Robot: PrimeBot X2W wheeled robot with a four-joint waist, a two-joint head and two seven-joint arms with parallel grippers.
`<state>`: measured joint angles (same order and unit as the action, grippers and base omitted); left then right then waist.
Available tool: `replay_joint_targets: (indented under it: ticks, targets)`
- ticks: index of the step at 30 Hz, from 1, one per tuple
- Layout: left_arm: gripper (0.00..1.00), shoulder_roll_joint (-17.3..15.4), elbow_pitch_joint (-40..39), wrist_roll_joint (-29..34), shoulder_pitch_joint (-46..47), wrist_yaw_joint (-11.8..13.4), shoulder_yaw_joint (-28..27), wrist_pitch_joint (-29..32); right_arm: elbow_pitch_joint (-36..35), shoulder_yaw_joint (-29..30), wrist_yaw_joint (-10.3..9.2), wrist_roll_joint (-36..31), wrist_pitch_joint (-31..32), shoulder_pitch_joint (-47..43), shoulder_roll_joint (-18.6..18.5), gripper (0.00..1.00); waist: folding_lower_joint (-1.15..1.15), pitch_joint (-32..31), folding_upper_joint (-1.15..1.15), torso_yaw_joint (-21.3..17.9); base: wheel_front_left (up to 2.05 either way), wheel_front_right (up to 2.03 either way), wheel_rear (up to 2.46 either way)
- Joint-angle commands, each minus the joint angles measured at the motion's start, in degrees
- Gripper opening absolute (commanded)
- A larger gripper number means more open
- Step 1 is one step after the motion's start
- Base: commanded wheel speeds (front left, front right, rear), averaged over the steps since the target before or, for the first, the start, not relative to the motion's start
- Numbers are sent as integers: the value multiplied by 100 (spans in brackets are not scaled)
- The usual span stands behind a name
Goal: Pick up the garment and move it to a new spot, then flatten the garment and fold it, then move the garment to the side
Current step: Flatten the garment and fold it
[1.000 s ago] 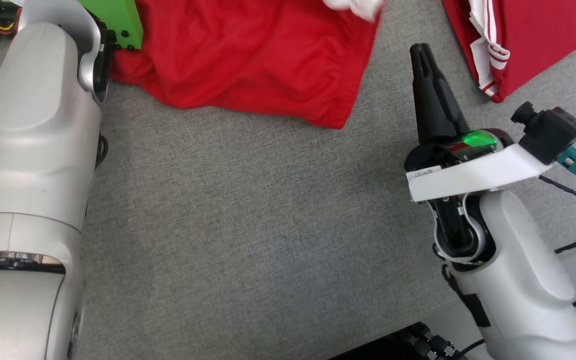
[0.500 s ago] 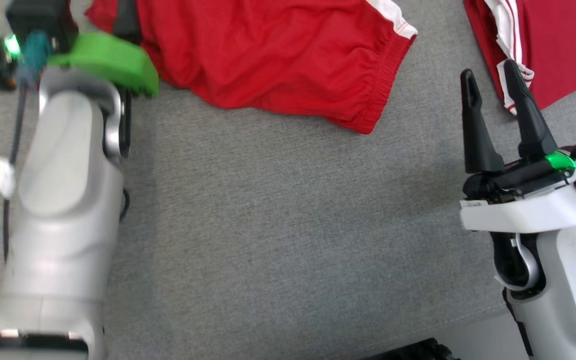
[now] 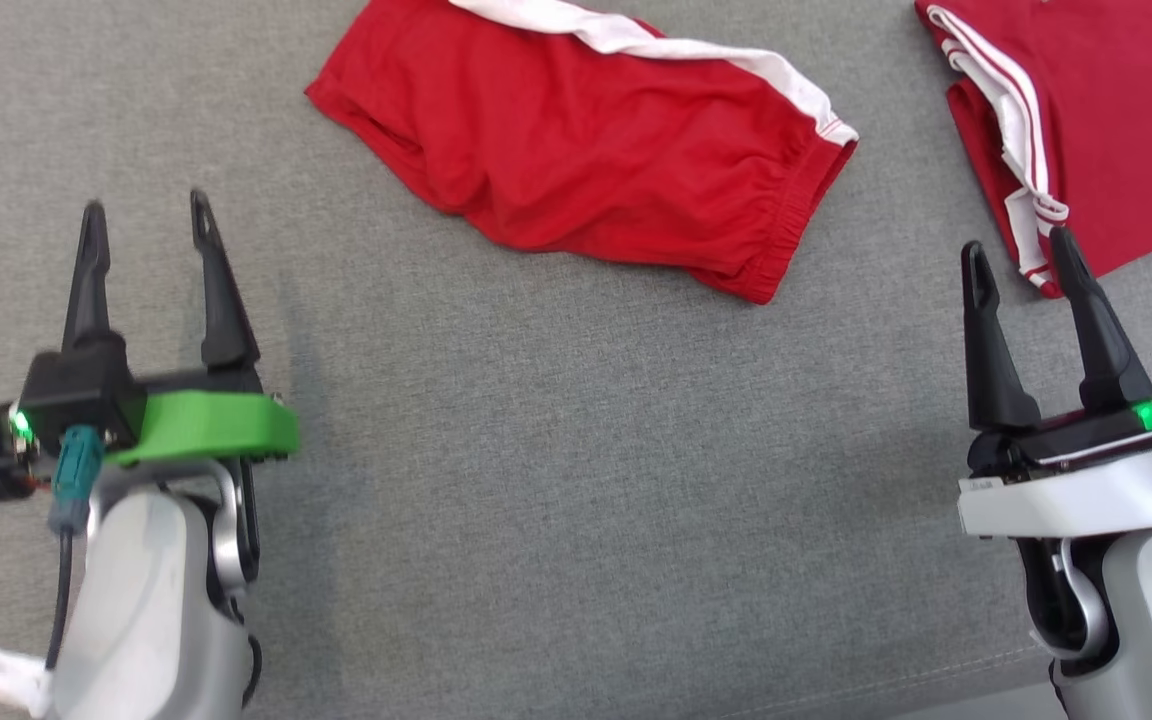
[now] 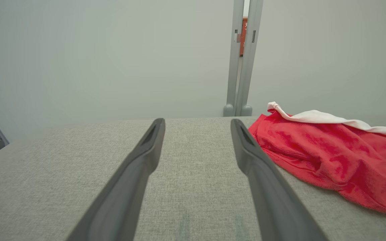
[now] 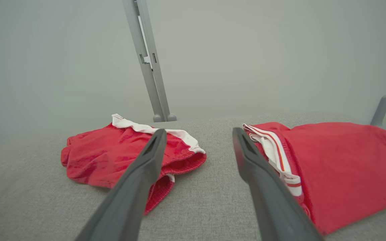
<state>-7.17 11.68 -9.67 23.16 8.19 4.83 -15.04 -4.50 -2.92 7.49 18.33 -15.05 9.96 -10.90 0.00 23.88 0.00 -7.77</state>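
Note:
The garment, red shorts (image 3: 586,170) with a white side stripe, lies rumpled on the grey cloth table (image 3: 576,480) at the far middle. My left gripper (image 3: 146,205) stands open at the near left, well clear of the shorts, with nothing between its fingers. My right gripper (image 3: 1017,243) is open at the near right, also empty. The left wrist view has the shorts (image 4: 330,157) to the right of the open left gripper (image 4: 197,122). In the right wrist view the shorts (image 5: 112,157) lie ahead to the left of the open right gripper (image 5: 198,131).
A second red garment (image 3: 1106,120) with white striped trim lies folded at the far right, its near corner just beyond my right fingertips; it lies at the right (image 5: 347,160) in the right wrist view. Grey metal posts (image 5: 149,60) rise behind the table. The table's front edge (image 3: 936,690) runs lower right.
Both grippers have gone from partly open to fully open. My left arm has drawn back from the shorts toward the near left, leaving them on the table. The head camera has shifted too.

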Motion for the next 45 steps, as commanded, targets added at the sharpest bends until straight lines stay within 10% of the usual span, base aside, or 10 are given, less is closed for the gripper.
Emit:
replay_joint_targets:
  ticks: [1, 21, 31, 45]
  targets:
    - [100, -1, -104, 2, -222, 45, -28, -14, 24, 21, -2, -49, -14, -126, -4, 100, 0, -267, 0, 119, 0, 0, 0]
    - [100, -2, -326, 40, -690, 96, 56, -12, 11, 137, -2, -69, -14, -306, 7, 100, 0, -354, 0, 251, 0, 0, 0]
    - [100, -70, 269, 91, 903, -625, 691, 864, -104, 126, -2, -6, -14, -16, -15, 100, 0, 194, 0, 215, 0, 0, 0]
    - [100, -210, 3234, 18, 3339, -1275, 1067, 2218, 77, -202, -2, 198, -14, 474, 197, 100, 0, 799, 0, -481, 0, 0, 0]
